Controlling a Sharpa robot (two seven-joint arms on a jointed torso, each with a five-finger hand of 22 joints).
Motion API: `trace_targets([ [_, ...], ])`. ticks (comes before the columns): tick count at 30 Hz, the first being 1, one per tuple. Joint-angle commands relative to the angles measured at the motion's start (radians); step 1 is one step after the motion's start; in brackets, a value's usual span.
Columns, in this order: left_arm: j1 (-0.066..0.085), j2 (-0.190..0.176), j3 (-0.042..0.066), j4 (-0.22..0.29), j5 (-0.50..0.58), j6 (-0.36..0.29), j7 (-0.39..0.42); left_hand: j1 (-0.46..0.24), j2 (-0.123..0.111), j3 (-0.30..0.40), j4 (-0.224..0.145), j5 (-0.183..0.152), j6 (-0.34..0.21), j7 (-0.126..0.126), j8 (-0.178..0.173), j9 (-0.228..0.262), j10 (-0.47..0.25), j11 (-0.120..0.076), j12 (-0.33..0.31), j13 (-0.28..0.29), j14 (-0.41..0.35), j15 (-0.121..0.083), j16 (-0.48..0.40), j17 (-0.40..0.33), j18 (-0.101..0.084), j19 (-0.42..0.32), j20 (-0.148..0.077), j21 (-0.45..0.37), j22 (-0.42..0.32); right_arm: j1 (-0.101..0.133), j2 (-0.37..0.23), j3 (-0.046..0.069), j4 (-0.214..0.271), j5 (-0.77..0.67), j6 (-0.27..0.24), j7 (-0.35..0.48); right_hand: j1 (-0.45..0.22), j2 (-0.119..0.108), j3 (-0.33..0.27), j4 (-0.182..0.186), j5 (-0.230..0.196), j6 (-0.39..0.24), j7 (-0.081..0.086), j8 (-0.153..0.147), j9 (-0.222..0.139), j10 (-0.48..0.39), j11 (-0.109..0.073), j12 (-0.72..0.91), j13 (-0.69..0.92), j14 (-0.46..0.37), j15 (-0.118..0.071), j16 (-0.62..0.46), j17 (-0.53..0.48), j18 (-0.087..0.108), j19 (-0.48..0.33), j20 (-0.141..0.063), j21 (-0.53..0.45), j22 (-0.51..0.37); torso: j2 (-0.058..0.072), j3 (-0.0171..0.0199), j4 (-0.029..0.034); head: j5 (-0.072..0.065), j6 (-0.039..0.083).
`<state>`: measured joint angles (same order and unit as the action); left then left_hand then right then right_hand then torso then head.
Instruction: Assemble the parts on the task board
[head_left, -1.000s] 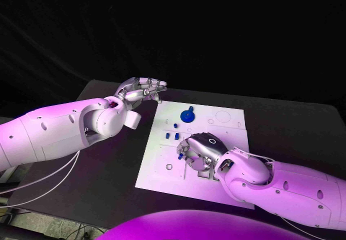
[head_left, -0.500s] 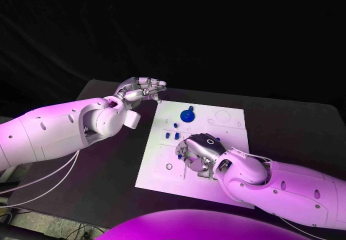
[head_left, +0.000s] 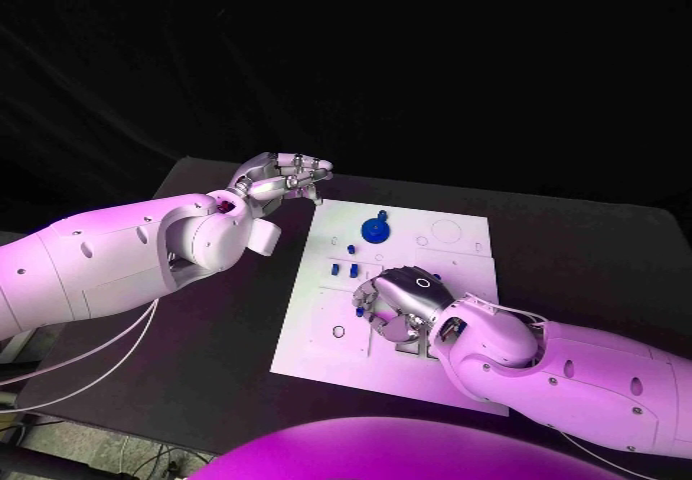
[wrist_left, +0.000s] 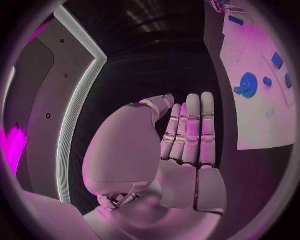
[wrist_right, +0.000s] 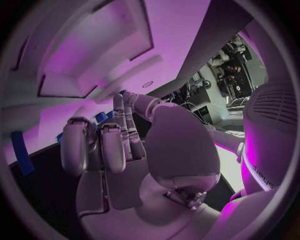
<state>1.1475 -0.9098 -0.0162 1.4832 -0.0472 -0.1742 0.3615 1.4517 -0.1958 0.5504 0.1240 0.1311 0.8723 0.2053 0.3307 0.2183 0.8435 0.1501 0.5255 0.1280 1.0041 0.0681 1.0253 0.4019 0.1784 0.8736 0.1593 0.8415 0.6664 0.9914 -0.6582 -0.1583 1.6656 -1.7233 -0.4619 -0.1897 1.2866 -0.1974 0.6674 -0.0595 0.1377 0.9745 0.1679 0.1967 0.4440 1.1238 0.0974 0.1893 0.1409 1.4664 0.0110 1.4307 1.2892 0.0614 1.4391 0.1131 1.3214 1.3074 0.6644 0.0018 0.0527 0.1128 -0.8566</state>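
Mostly white task board (head_left: 325, 300), small blue parts (head_left: 374, 232).

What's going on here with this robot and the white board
The robot is assembling small blue parts on the white task board. Its right hand is down over the middle of the board with fingers curled; whether it grips a part cannot be told. The left hand is held off the board's far left corner, holding nothing. A round blue part and small blue pieces lie nearby.

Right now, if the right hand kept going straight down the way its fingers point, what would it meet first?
Probably the white board itself: the right hand hangs over its middle, fingers curled downward. A small blue piece sits by the fingertips, so it might touch that first; depth is unclear.
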Motion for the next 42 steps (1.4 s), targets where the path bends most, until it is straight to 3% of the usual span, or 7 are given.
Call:
trace_targets([
  [1, 0.001, 0.002, 0.001, 0.0, -0.003, 0.017, 0.004, -0.003, 0.003, 0.0, -0.004, 0.006, -0.008, 0.002, -0.001, -0.001, -0.008, -0.003, -0.005, -0.002, -0.002, 0.002, -0.003, -0.002, 0.003, -0.004, 0.002, 0.003, 0.001, -0.003, -0.005, -0.002, 0.0, 0.003, -0.023, 0.004, -0.013, -0.013, -0.01, 0.0, 0.009, -0.04, 0.014, -0.023, -0.009, -0.034, 0.013, -0.01, -0.004, 0.044, 0.014, -0.007, -0.005, 0.002, -0.014, 0.008, -0.025, 0.131, -0.001, 0.0014, -0.0002, -0.001, 0.002],
  [11, 0.0, 0.003, 0.001, -0.004, -0.008, 0.019, 0.005, -0.005, 0.007, 0.001, -0.002, 0.007, -0.008, 0.001, 0.0, -0.001, -0.012, -0.002, -0.006, -0.003, -0.003, 0.003, -0.003, -0.002, 0.004, -0.005, 0.003, 0.002, 0.001, 0.006, -0.055, 0.002, 0.045, 0.013, -0.084, 0.002, -0.024, -0.034, -0.023, -0.003, 0.02, -0.081, 0.023, -0.048, -0.021, -0.098, 0.027, -0.002, -0.006, 0.029, 0.027, -0.03, -0.046, 0.019, -0.053, 0.024, -0.102, 0.095, -0.002, 0.0001, -0.0003, -0.005, 0.008],
  [17, 0.0, 0.003, 0.001, -0.004, -0.016, 0.021, 0.006, -0.005, 0.007, 0.001, -0.002, 0.007, -0.008, 0.001, 0.0, -0.001, -0.012, -0.002, -0.006, -0.003, -0.004, 0.003, -0.003, -0.002, 0.004, -0.005, 0.003, 0.002, 0.001, 0.044, -0.126, 0.011, 0.103, 0.05, -0.086, -0.003, -0.026, -0.031, -0.025, 0.0, 0.025, -0.063, 0.019, -0.039, -0.019, -0.099, 0.024, 0.012, -0.004, 0.028, 0.026, -0.032, -0.05, 0.018, -0.05, 0.024, -0.099, 0.097, -0.002, -0.0002, -0.001, -0.012, 0.013],
  [22, 0.0, 0.001, 0.001, -0.004, -0.017, 0.022, 0.006, -0.006, 0.007, 0.001, -0.002, 0.006, -0.007, 0.001, 0.001, 0.0, -0.013, -0.002, -0.006, -0.003, -0.004, 0.003, -0.003, -0.002, 0.004, -0.006, 0.003, 0.001, 0.001, 0.104, -0.199, 0.018, 0.13, 0.102, 0.006, -0.041, -0.062, -0.041, -0.058, 0.025, 0.047, -0.068, 0.013, -0.043, -0.021, -0.112, 0.02, 0.029, -0.003, 0.034, 0.023, -0.023, -0.037, 0.014, -0.037, 0.022, -0.084, 0.104, -0.002, -0.0011, -0.002, -0.02, 0.017],
  [28, 0.0, 0.003, 0.0, -0.005, -0.018, 0.025, 0.006, -0.006, 0.007, 0.001, -0.002, 0.006, -0.007, 0.001, 0.001, 0.0, -0.013, -0.002, -0.006, -0.003, -0.004, 0.003, -0.003, -0.002, 0.004, -0.006, 0.003, 0.001, 0.001, 0.151, -0.259, 0.021, 0.118, 0.114, 0.114, -0.07, -0.044, -0.033, -0.258, 0.069, 0.027, -0.102, -0.002, -0.055, -0.026, -0.184, 0.01, 0.074, -0.003, 0.035, 0.014, -0.022, -0.04, 0.016, -0.034, 0.013, -0.1, 0.098, -0.001, -0.0009, 0.0001, -0.031, 0.024],
  [32, 0.0, 0.003, 0.0, -0.005, -0.018, 0.024, 0.007, -0.006, 0.007, 0.001, -0.002, 0.006, -0.007, 0.001, 0.001, 0.0, -0.013, -0.002, -0.006, -0.003, -0.004, 0.003, -0.003, -0.002, 0.004, -0.006, 0.004, 0.001, 0.001, 0.159, -0.271, 0.021, 0.1, 0.116, 0.148, -0.069, 0.001, -0.006, -0.359, 0.092, 0.022, -0.104, -0.005, -0.054, -0.028, -0.209, 0.01, 0.107, -0.005, 0.034, 0.014, -0.024, -0.044, 0.017, -0.036, 0.013, -0.114, 0.094, 0.0, 0.0012, -0.001, -0.033, 0.03],
  [42, 0.0, 0.002, 0.0, -0.007, -0.018, 0.02, 0.009, -0.006, 0.007, 0.001, -0.002, 0.006, -0.007, 0.001, 0.001, 0.0, -0.013, -0.002, -0.006, -0.003, -0.004, 0.003, -0.003, -0.002, 0.004, -0.006, 0.004, 0.001, 0.001, 0.151, -0.268, 0.018, 0.077, 0.102, 0.179, -0.064, 0.025, 0.01, -0.372, 0.099, 0.028, -0.091, -0.006, -0.046, -0.027, -0.201, 0.007, 0.132, -0.003, 0.034, 0.012, -0.025, -0.046, 0.017, -0.033, 0.012, -0.113, 0.096, 0.001, 0.001, 0.001, -0.033, 0.032],
])
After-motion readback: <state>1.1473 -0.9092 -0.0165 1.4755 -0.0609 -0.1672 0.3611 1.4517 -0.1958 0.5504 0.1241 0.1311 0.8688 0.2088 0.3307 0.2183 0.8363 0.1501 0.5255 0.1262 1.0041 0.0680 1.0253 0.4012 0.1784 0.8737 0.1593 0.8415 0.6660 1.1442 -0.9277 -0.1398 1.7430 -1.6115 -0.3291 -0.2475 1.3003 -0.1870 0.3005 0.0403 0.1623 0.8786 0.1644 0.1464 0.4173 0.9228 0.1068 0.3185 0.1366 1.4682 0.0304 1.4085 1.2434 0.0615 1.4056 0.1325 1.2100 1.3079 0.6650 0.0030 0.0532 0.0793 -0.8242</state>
